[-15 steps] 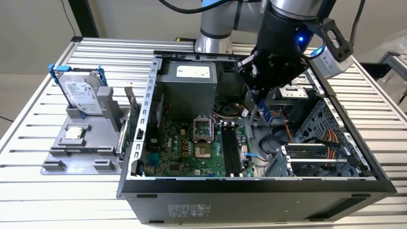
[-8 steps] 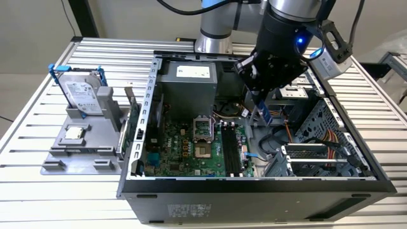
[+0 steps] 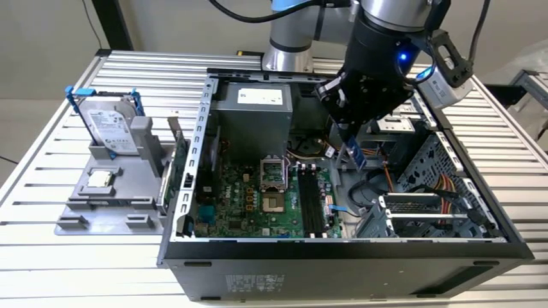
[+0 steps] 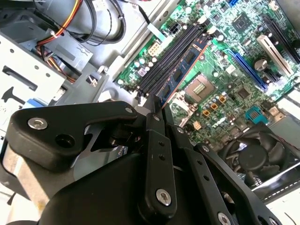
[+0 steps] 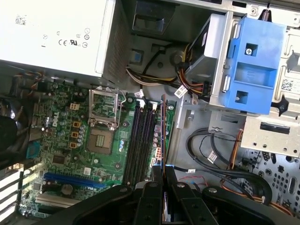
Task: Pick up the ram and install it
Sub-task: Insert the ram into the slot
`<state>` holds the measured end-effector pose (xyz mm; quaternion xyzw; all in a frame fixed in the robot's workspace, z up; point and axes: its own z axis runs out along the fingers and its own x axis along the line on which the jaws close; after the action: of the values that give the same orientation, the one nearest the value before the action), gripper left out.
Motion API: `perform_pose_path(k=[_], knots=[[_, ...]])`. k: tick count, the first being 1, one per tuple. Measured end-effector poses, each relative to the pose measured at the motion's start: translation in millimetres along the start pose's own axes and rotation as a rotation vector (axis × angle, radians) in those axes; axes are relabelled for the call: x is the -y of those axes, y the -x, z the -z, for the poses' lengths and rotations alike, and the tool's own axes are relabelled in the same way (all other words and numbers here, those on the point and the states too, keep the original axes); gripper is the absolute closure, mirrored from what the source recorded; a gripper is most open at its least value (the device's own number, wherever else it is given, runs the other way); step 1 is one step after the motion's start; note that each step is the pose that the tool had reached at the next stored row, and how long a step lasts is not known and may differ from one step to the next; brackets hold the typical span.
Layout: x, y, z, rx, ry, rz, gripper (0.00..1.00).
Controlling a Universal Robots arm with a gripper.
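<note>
Ram [image 4: 182, 70] is pinched by one end between the black fingers [image 4: 154, 126] of the gripper [image 4: 157, 107], which are clenched on it. In the second wrist view its dark bluish board with a row of black chips reaches out from the fingertips over the green motherboard [image 4: 234, 89]. In the exterior view the stick hangs lengthwise downward beneath the gripper, over the inside of the open computer case [image 3: 342, 266], toward the exterior view's right of the memory slots [image 3: 312, 202]. In the first wrist view it is seen edge-on as a thin line running parallel to the black slots, just beside the outermost one on the side away from the processor socket [image 5: 101, 136]. It does not touch a slot. A grey power supply [image 5: 56, 33] lies at one end of the board, and a blue drive bracket [image 5: 253, 70] is fixed in the metal bay near the slots. A black fan [image 4: 255, 157] sits near the socket. Outside the case, on the exterior view's left, a silver hard drive [image 3: 111, 128] in a blue-handled bracket stands upright in a grey holder [image 3: 77, 218], and a small square processor chip [image 3: 101, 178] lies flat on the holder in front of it. Case and holder rest on a slatted metal table [image 3: 51, 269]
</note>
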<state>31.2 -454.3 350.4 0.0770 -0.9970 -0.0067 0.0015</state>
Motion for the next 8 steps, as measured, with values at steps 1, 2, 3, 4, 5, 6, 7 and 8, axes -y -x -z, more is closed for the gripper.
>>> perform_pose_path(k=[1, 2, 3, 4, 5, 6, 7, 8], knots=[[0.0, 0.0, -0.3, -0.0001, -0.0002, 0.000, 1.00], [0.0, 0.0, -0.6, -0.0001, -0.0003, 0.000, 1.00], [0.0, 0.0, -0.9, -0.0001, -0.0004, 0.000, 1.00], [0.0, 0.0, -1.2, -0.0001, -0.0005, 0.000, 1.00], [0.0, 0.0, -1.5, -0.0001, -0.0007, 0.000, 1.00], [0.0, 0.0, -1.9, -0.0001, -0.0009, 0.000, 1.00], [0.0, 0.0, -2.2, -0.0002, -0.0011, 0.000, 1.00], [0.0, 0.0, -2.5, -0.0002, -0.0012, 0.000, 1.00]])
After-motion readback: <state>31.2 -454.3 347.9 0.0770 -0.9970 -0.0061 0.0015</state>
